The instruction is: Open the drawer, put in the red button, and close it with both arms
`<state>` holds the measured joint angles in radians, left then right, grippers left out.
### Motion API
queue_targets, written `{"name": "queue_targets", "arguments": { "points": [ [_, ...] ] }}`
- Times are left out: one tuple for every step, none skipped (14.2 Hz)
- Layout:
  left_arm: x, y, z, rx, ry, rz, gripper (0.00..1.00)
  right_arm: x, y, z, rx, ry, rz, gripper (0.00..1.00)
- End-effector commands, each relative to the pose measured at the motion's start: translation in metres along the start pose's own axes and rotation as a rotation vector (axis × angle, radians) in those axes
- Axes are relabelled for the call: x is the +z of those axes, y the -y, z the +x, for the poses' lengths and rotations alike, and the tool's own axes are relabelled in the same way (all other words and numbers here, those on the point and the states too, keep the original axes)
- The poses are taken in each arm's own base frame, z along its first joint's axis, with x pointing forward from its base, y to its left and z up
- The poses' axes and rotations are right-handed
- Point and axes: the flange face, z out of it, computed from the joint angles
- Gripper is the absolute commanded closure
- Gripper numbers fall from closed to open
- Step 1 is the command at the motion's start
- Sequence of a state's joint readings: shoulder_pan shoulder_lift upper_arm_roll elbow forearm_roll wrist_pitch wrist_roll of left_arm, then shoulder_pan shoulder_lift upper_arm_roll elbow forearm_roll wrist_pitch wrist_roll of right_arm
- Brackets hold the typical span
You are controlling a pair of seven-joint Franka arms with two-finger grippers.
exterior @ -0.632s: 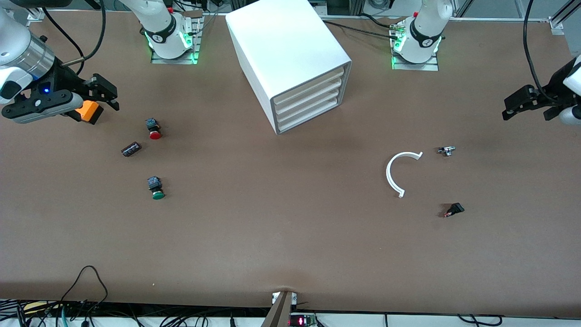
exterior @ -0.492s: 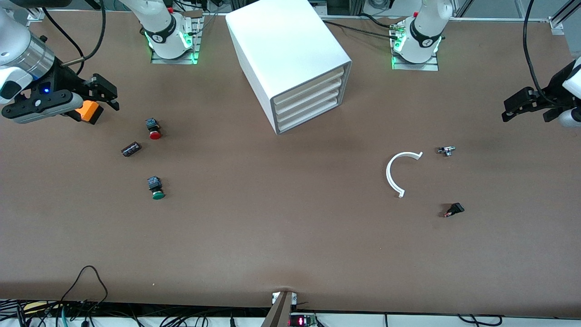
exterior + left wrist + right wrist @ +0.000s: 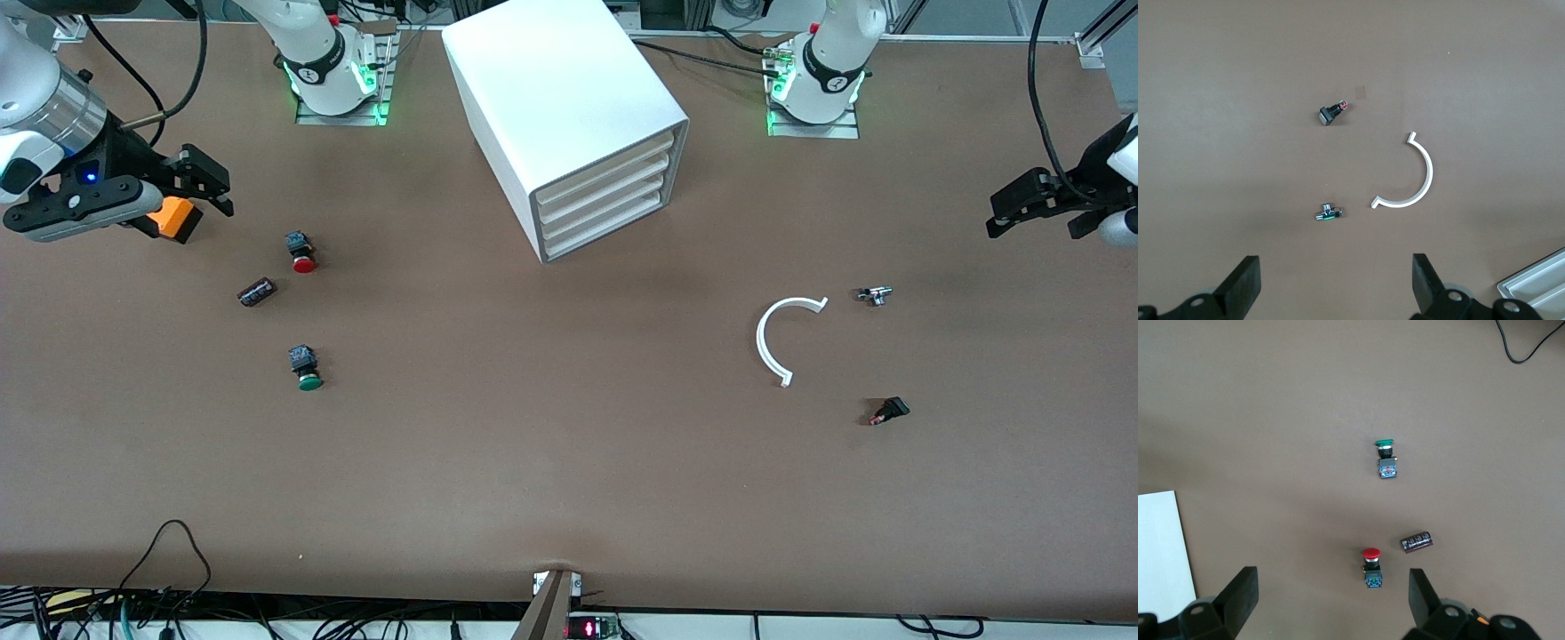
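Front view, read from the right arm's end of the bench (image 3: pixel 533 462) across: the right claw (image 3: pixel 191 191) hangs over the bench edge region with its fingers spread and nothing between them, well apart from the red button (image 3: pixel 303 253), which lies on its side on the bench with a dark cylinder (image 3: pixel 257 291) just beside it and the green button (image 3: pixel 307 369) nearer the camera. That wide spread probably suits a grab on the button's blocky body. Midway stands the cabinet (image 3: pixel 569 116), angled, all four trays pushed in; the drawer (image 3: pixel 605 173) is not yet opened, so nothing of the task looks done. Toward the left arm's end lie a white curved piece (image 3: pixel 772 342), a small metal fitting (image 3: pixel 875 294) and a black switch (image 3: pixel 889 411). The left claw (image 3: pixel 1040 204), also released and empty, hovers over that end, likely placed to reach the drawer front.
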<state>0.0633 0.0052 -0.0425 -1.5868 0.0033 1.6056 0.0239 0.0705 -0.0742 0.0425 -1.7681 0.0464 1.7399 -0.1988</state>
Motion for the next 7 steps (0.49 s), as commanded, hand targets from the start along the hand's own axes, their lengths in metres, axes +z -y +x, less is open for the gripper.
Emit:
{"name": "queue_targets", "arguments": {
  "points": [
    [0.011,-0.005,0.006,0.029,0.035,0.011,0.0,-0.006,0.001,0.001,-0.016,0.005,-0.01,0.0],
    [0.017,-0.009,0.007,0.035,0.055,0.004,0.0,-0.006,0.001,0.001,-0.016,0.005,-0.01,0.0],
    [0.024,-0.011,0.009,0.04,0.076,-0.002,0.0,-0.006,0.001,0.001,-0.016,0.005,-0.01,0.0],
    [0.034,-0.023,0.011,0.06,0.106,-0.04,0.0,-0.006,0.001,0.001,-0.016,0.005,-0.01,0.0],
    [0.05,-0.032,0.013,0.068,0.155,-0.098,0.0,-0.006,0.001,0.001,-0.016,0.005,-0.01,0.0],
    [0.065,-0.038,0.015,0.102,0.196,-0.159,0.0,-0.005,0.001,0.001,-0.016,0.007,-0.009,0.0],
    [0.085,-0.045,0.019,0.161,0.235,-0.213,0.0,-0.006,0.001,0.0,-0.013,0.005,-0.01,0.0]
  ]
}}
